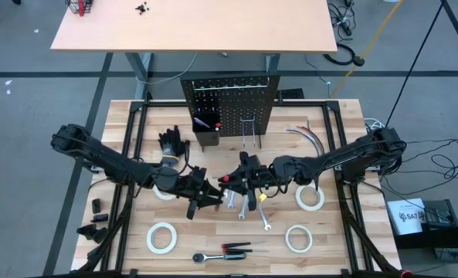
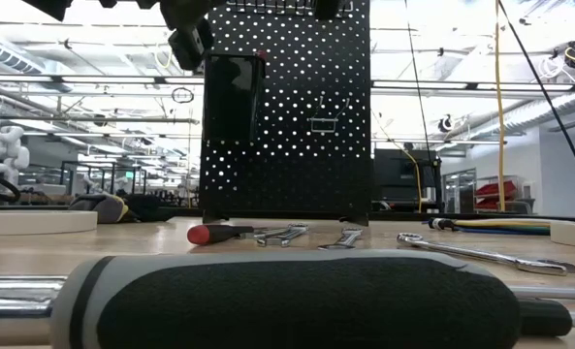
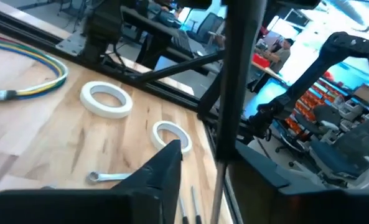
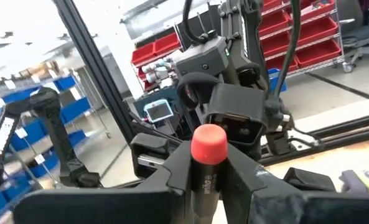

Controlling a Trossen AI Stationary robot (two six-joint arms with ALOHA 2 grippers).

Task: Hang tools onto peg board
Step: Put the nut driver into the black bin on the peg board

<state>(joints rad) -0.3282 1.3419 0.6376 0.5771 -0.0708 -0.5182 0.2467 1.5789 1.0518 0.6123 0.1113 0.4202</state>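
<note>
Mid-frame in the high view, a handover between the two arms just in front of the peg board (image 1: 230, 102). Right gripper (image 1: 236, 183) pinching a red-capped screwdriver (image 4: 208, 155): in the right wrist view, dark fingers (image 4: 178, 168) pressed against either side of the black shaft, round red cap poking up between them. Left gripper (image 1: 205, 194) just beside it at centre-left of the high view, facing the right one; fingers look parted rather than clamped, though hard to tell for sure, and nothing visibly held. Likely a regrip, turning the screwdriver so its tip can drop downward into the black box bin (image 1: 206, 131) at the board's left.

Peg board upright at upper centre: flat black metal, regular rows of small round holes, thin wire hooks (image 1: 249, 131) to the right of the bin. Tabletop (image 1: 128, 224) of pale wood planks with visible grain.

Still lying flat: four white tape rolls (image 1: 161, 237), smooth matte rings, spread across the lower half; slim silver wrenches (image 1: 264, 218) below centre; a ratchet (image 1: 213, 255) with textured black grip at bottom centre, more screwdrivers (image 1: 240, 247) just beside it. Black gloves (image 1: 172, 144) left of the bin.
</note>
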